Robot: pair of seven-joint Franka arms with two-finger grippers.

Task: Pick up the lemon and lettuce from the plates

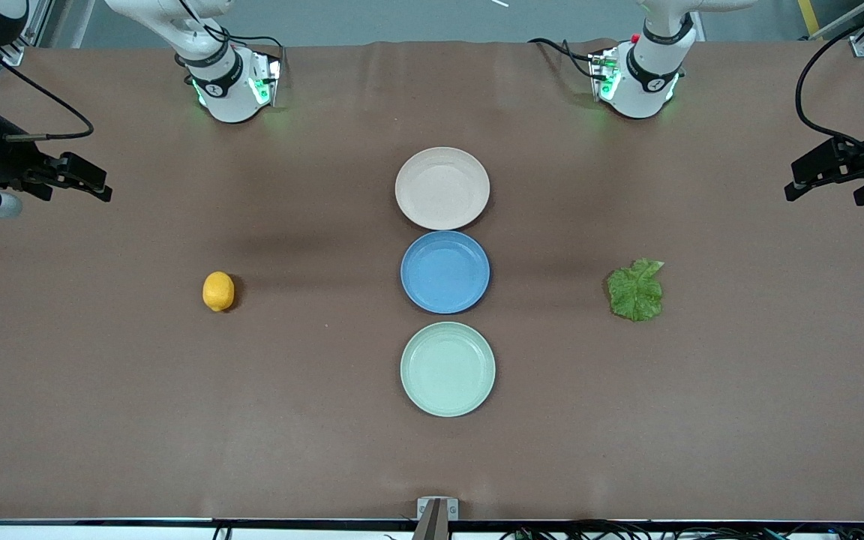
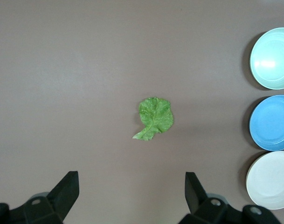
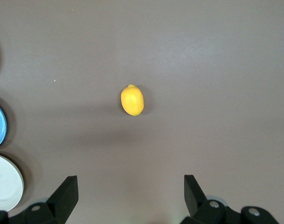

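- I see the left gripper [image 2: 131,193] with its fingers [image 2: 67,189] spread wide, nothing between them and nothing touched; it hangs high over the left arm's end of the table [image 1: 739,390].
- The right gripper [image 3: 130,193] reads the same to me: fingers [image 3: 67,191] spread fully, empty, hanging over the right arm's end.
- The lettuce [image 1: 636,289] lies flat on the bare cloth, toward the left arm's end and level with the blue plate [image 1: 445,271]. Its long axis runs roughly along the line toward the robots' bases, the narrow stem end pointing at the bases.
- The lemon [image 1: 218,291] sits on the cloth toward the right arm's end, also level with the blue plate, its long axis pointing toward the bases.
- The beige-pink plate [image 1: 442,187], blue plate and mint green plate [image 1: 447,369] form a column mid-table, beige-pink nearest the bases, mint nearest the front camera. Neither lemon nor lettuce is on a plate.
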